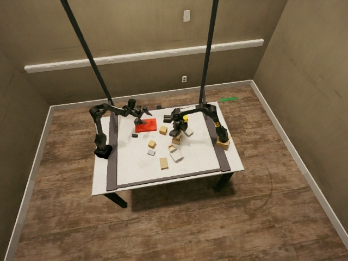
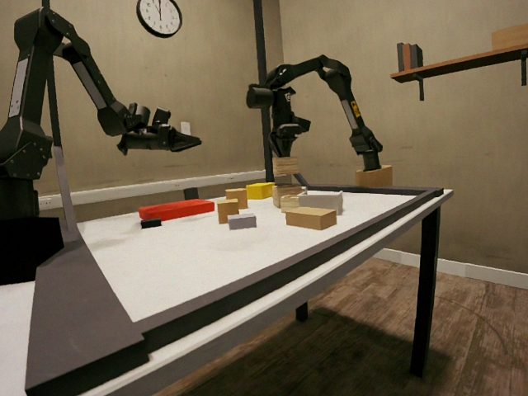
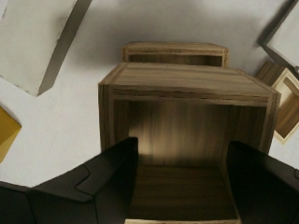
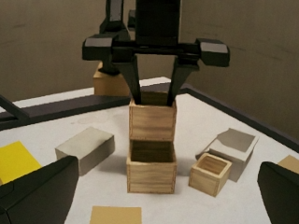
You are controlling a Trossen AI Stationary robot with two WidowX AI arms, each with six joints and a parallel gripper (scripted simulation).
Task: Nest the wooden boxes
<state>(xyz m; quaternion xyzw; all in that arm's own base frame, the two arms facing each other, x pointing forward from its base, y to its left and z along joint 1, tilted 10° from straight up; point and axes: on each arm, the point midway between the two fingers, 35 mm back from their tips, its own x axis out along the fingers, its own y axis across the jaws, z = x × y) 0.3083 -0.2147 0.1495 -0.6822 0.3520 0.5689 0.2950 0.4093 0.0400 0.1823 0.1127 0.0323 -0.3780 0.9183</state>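
Red block (image 1: 145,125) (image 2: 176,209), wall clock (image 2: 159,16) (black-rimmed)
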